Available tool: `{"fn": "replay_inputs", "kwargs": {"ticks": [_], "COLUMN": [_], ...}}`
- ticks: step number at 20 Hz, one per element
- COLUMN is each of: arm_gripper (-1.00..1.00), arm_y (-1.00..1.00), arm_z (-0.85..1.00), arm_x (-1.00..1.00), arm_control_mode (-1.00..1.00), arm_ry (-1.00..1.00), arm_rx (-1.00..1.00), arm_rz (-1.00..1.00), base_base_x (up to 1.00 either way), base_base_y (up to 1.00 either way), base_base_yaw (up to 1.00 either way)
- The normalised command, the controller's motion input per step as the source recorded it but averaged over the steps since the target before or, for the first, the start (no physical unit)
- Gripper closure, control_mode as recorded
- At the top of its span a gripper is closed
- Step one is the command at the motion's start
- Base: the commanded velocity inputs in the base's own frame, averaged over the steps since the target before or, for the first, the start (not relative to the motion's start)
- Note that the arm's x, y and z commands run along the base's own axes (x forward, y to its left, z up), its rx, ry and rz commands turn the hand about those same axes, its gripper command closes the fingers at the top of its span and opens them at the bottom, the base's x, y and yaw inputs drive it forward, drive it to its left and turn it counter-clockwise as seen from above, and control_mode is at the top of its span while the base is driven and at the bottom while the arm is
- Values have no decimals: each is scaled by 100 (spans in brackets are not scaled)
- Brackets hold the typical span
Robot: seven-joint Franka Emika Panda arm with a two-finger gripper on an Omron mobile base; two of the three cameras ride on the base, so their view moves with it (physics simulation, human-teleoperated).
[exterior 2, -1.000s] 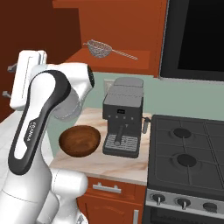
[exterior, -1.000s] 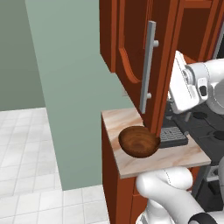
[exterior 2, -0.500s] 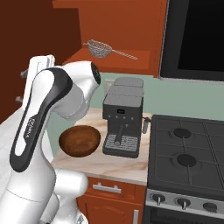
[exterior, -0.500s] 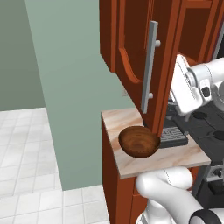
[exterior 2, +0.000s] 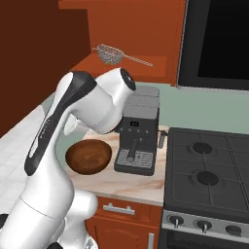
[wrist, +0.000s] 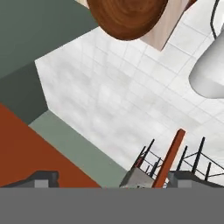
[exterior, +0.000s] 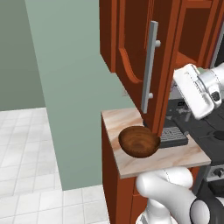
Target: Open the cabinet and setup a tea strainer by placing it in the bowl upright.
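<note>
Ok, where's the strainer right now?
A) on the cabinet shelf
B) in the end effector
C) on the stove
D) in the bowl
A: the strainer lies on the open cabinet's shelf, above the coffee machine; the bowl holds nothing.

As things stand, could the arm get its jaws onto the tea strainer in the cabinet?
Probably yes. The cabinet door is swung open, and the tea strainer lies uncovered on the shelf with nothing in front of it. The jaws are open.
</note>
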Motion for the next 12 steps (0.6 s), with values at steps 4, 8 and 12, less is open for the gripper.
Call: {"fn": "replay_inputs", "kwargs": {"ticks": [4,8,12], "arm_gripper": [-100,-100,-100], "arm_y": [-63,-34,-33], "arm_z": [-29,-3,-8], "arm_x": [19,5,1], "arm_control_mode": [-100,-100,-100], "arm_ry": [-17,-28,-35], "arm_rx": [-38,-51,-59], "arm_rz": [0,4,14], "base_base_x": [0,0,0], "base_base_y": [0,0,0], "base_base_yaw": [0,0,0]}}
